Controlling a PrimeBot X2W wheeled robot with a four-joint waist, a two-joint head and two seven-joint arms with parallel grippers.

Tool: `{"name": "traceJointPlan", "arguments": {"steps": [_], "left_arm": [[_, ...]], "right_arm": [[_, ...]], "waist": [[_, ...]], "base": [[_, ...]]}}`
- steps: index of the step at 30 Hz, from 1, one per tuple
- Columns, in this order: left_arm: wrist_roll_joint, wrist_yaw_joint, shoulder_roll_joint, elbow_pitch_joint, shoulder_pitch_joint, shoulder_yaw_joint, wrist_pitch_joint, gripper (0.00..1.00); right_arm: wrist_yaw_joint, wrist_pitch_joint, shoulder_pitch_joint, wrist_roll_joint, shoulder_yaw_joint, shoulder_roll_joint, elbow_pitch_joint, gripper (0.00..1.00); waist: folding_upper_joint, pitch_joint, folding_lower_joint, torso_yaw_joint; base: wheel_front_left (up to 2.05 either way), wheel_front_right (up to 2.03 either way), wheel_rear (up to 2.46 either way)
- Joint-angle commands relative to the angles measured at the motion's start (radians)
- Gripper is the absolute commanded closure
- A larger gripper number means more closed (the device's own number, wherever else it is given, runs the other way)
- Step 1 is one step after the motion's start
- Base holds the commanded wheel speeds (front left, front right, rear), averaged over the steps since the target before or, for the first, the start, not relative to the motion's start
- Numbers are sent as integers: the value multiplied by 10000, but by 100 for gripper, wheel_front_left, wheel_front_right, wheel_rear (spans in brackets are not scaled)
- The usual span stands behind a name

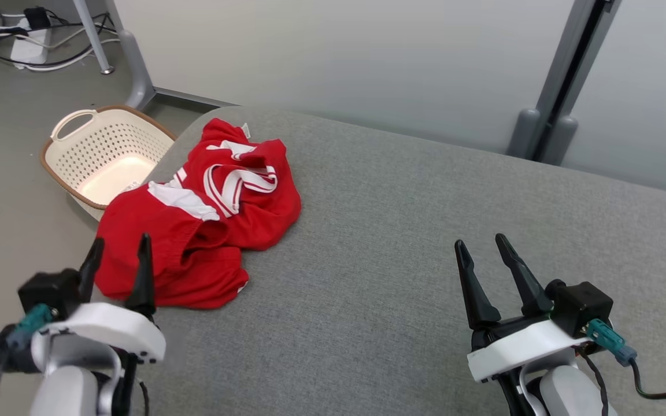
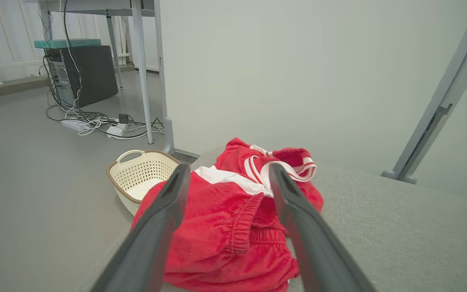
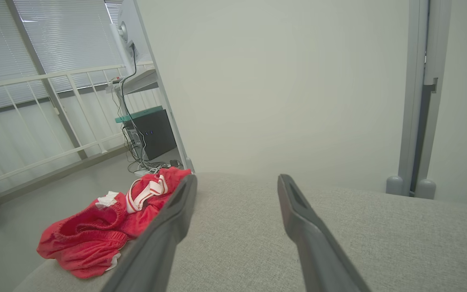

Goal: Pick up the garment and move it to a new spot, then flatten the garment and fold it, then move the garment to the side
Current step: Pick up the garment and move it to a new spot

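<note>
you are at the first step: the garment [image 1: 194, 242] is not yet picked up. it lies crumpled, red with white trim, straight ahead of your left jaws, its near edge about at their tips. you cannot tell from here whether they touch it. in the left wrist view the gathered waistband sits between the two fingers. the garment is well off to the left of your right jaws, which hover over bare grey desk [image 1: 396, 231]. both pairs of jaws stand wide apart and grasp nothing. beyond the garment from the left jaws, a cream basket [image 1: 102, 153] stands on the floor.

the next move, as i judge it, calls for easing the left jaws forward and down onto a thick fold, the waistband being the nearest, then clenching. the cloth seems to hang over the desk's edge, so a shallow pinch could let it slide off toward the basket. bring the right jaws across for a second hold before lifting.
</note>
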Motion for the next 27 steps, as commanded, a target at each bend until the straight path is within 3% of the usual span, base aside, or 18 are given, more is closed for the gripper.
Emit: {"name": "traceJointPlan", "arguments": {"steps": [1,10,14,21,27], "left_arm": [[-311,-148,254,-46,-405,144,666,0],[-1364,-554,1481,660,-1944,125,4726,0],[-1818,-726,1977,1324,-2376,-183,6065,0],[-2267,-808,2499,2275,-2605,-644,7026,0],[-2344,-810,2747,3203,-2743,-778,7050,0]], "right_arm": [[0,-15,-109,-56,16,-34,-19,0],[0,-15,-548,-342,0,-36,73,0],[0,-13,-698,-382,47,-37,108,0],[0,-15,-895,-417,65,-37,73,0],[0,-15,-957,-400,52,-57,46,0]], "waist": [[0,208,0,-213],[0,903,0,-1056],[0,1116,0,-1417],[0,1484,0,-1840],[0,1606,0,-2007]], "base": [[0,0,0],[0,0,0],[0,0,0],[0,0,0],[0,0,0]]}}
